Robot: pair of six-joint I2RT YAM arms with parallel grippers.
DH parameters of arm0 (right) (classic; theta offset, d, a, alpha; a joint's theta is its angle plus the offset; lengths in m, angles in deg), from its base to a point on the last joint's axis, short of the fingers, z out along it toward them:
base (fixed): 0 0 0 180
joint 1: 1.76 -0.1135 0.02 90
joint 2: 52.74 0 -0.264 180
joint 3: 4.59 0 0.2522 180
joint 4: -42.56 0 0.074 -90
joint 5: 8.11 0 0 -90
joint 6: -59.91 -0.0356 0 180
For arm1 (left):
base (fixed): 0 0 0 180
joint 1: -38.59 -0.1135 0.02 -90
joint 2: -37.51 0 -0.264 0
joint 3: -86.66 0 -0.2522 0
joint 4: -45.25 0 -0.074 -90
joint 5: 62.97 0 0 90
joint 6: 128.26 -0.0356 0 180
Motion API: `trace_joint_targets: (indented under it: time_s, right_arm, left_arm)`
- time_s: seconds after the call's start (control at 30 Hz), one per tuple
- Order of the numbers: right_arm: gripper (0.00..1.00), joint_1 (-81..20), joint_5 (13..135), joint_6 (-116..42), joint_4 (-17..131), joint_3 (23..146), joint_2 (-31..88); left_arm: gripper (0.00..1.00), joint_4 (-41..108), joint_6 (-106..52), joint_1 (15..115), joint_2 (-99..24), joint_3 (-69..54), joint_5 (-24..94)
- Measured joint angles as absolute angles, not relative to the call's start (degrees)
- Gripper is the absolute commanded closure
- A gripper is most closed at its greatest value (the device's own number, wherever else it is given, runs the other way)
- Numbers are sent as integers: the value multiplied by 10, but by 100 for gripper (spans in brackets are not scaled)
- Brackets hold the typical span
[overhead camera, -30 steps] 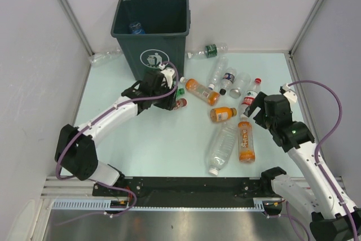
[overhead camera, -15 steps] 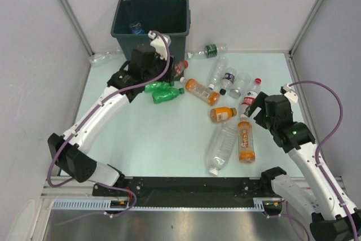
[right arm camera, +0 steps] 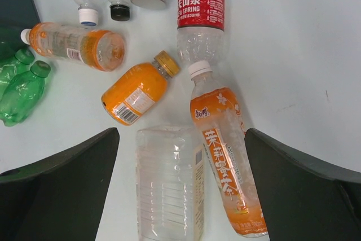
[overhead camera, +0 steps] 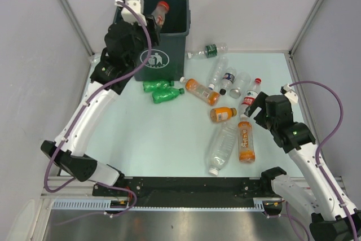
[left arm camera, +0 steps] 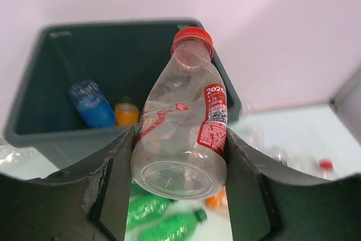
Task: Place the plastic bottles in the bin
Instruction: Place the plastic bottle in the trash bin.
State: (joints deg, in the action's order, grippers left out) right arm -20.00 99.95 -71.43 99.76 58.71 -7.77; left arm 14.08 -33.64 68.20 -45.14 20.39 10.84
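One clear plastic bottle (left arm camera: 180,122), red cap, red label, sat clamped across body in left gripper (left arm camera: 178,159), tilted cap-up over near rim of tall dark green-grey bin (overhead camera: 169,49). Blue bottle (left arm camera: 90,104) lay inside bin. Right gripper (overhead camera: 256,107) gaped wide, empty, above orange-labelled bottles (right arm camera: 225,162) on pale tabletop (overhead camera: 169,145). Two green bottles (overhead camera: 162,91) lay just before bin. Grey panel walls (overhead camera: 34,55) closed left, right, rear. Black rail (overhead camera: 192,187) edged near side.

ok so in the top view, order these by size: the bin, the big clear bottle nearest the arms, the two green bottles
1. bin, by far the largest
2. big clear bottle
3. far green bottle and near green bottle: they look alike, so no ranking between them
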Motion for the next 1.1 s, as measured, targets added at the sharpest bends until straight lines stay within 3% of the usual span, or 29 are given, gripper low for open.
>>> trace_joint_targets:
  time_s: [0.2,0.3,0.33,0.43,0.47,0.73,1.1]
  right_arm:
    - [0,-199,993,-714,998,587,-78]
    - [1,-198,993,-714,998,587,-79]
    - [0,-198,993,-714,998,587,-79]
    - [0,-195,992,-714,998,587,-83]
    - [0,-194,991,-714,998,587,-84]
    - [0,-187,989,-713,998,587,-95]
    - [0,-185,976,-714,998,587,-95]
  left_arm:
    - [92,199,-307,618,-500,250,88]
    - [84,209,-292,593,-544,285,87]
    - [60,208,-287,585,-560,298,87]
    - [8,200,-270,566,-603,337,92]
    - [1,193,-262,559,-618,354,93]
    - [0,173,-232,529,-647,399,99]
    - [0,155,-223,527,-596,355,102]
